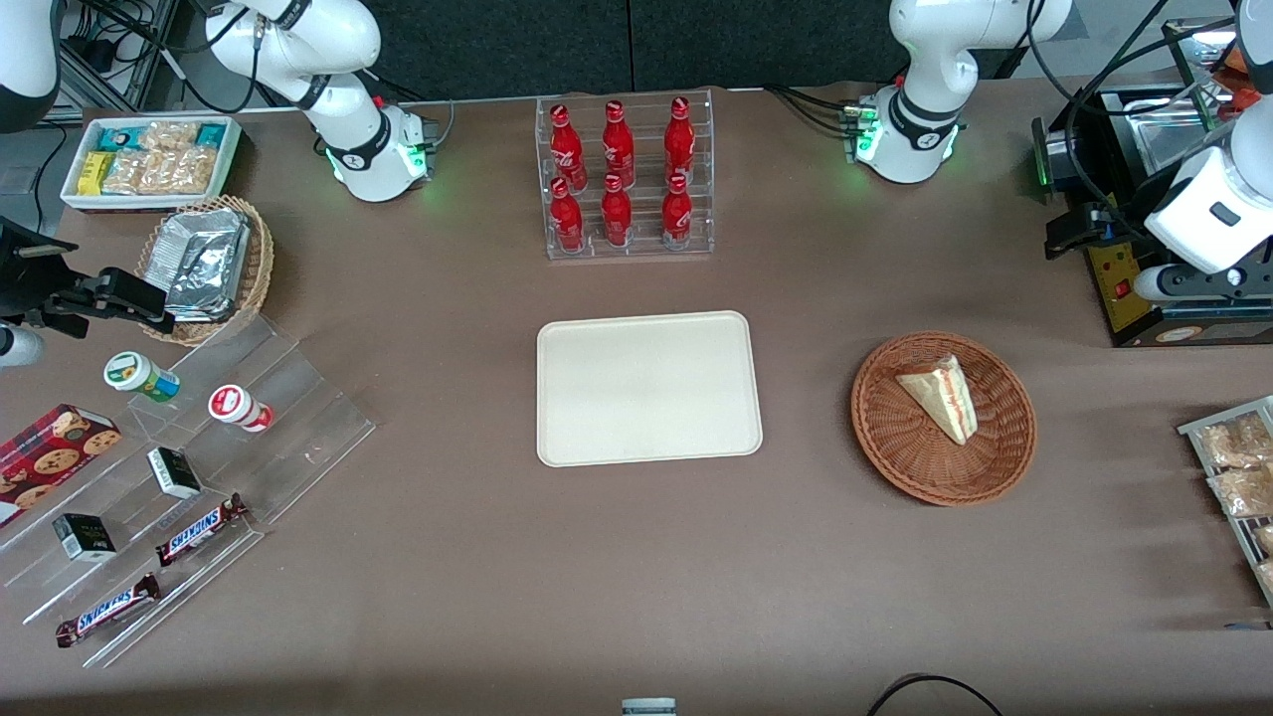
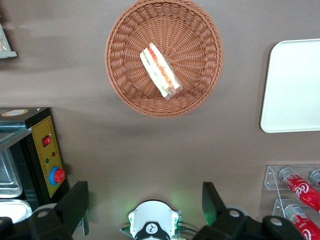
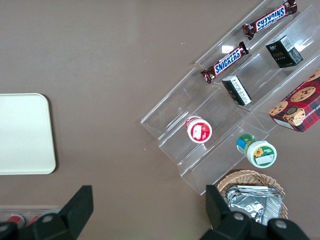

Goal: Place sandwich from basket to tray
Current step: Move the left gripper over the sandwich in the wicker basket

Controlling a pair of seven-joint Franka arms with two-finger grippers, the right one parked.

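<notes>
Item: small triangular clear-wrapped sandwich (image 1: 942, 396) of white bread, red-orange and pale filling showing along its cut edge. It is lying flat near the middle of the wide, shallow reddish-brown woven wicker basket (image 1: 910, 467), cut edge facing up and easy to reach from above.

Item: flat cream-white rectangular tray (image 1: 648, 388) with rounded corners and a low rim. It is sitting bare on the brown tabletop (image 1: 636, 577), beside the basket and apart from it, toward the parked arm's end; the short open stretch between them looks meant for an easy carry across.

Item: clear rack of red bottles (image 1: 625, 179), standing farther from the front camera than the tray.

Item: working arm's gripper (image 2: 145, 200). It is hovering high over the tabletop, well apart from the basket, with the sandwich in full sight below. Its jaws are standing wide apart and holding nothing. The pick is not yet begun.
</notes>
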